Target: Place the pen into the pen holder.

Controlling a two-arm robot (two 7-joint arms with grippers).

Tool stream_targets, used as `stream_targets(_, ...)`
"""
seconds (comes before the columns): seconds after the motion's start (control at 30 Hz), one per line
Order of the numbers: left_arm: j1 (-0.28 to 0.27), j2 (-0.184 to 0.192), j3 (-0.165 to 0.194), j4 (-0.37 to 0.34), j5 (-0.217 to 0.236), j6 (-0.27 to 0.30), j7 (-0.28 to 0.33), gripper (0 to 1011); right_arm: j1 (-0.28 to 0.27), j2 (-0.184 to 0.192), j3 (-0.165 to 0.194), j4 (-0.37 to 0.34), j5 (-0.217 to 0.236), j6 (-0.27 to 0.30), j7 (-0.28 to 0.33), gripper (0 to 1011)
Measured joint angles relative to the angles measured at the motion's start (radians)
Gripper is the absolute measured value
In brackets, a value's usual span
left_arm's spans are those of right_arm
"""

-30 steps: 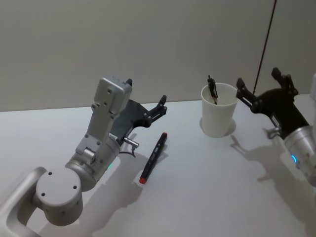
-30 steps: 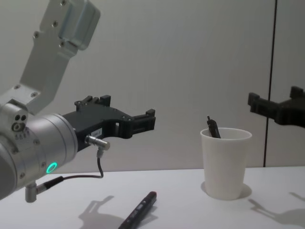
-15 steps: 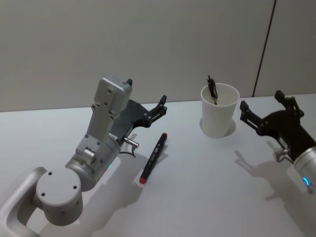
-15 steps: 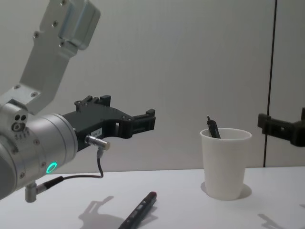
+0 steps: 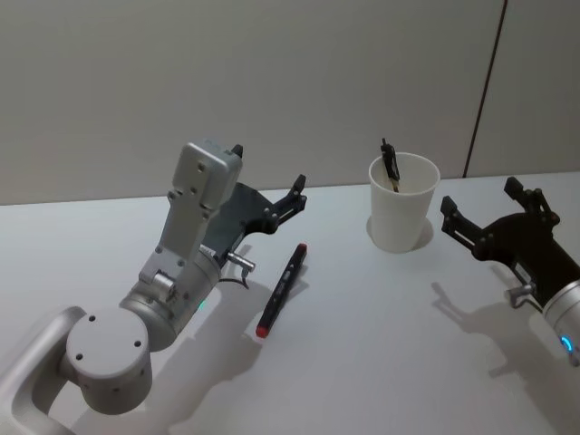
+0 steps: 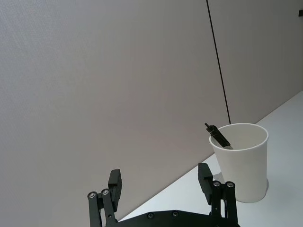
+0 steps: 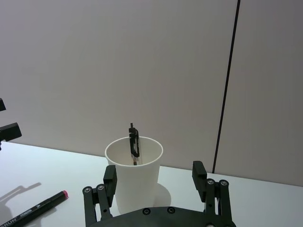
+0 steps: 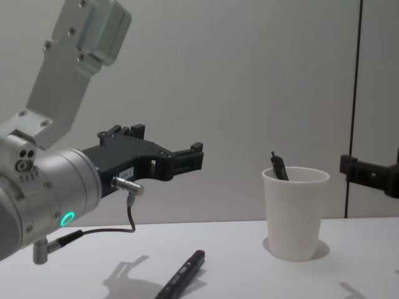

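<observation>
A black pen (image 5: 281, 290) with a red end lies flat on the white table, also seen in the chest view (image 8: 182, 275) and the right wrist view (image 7: 33, 210). The pen holder, a white paper cup (image 5: 402, 215), stands upright to its right with another black pen (image 5: 391, 166) leaning inside. My left gripper (image 5: 268, 169) hovers open and empty above the table, left of the lying pen. My right gripper (image 5: 480, 198) is open and empty, a short way right of the cup. The right wrist view looks past the open right gripper (image 7: 155, 174) at the cup (image 7: 135, 175).
The white table (image 5: 381, 362) runs back to a plain grey wall with a dark vertical seam (image 5: 485, 86). The left arm's silver links (image 5: 172, 272) rise over the table's left side. Open tabletop lies between the lying pen and the cup.
My right gripper has dropped lower and drawn back from close beside the cup's rim toward the near right. The left arm, the lying pen and the cup have not moved.
</observation>
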Motion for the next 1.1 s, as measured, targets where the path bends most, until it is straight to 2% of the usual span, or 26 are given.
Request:
stream_targets(0.37, 0.001, 0.003, -0.003, -0.002, -0.008, 0.008, -0.016, 1003, 0.000, 0.000, 0.000, 0.000, 0.000, 0.000, 0.000, 1002)
stream_targets(0.63, 0.013, 0.024, -0.014, -0.025, -0.040, 0.048, -0.054, 1003, 0.000, 0.000, 0.000, 0.000, 0.000, -0.001, 0.001, 1002)
stream_targets(1.1, 0.081, 0.103, -0.038, -0.132, -0.129, 0.197, -0.081, 1003, 0.000, 0.000, 0.000, 0.000, -0.001, -0.001, 0.001, 1002)
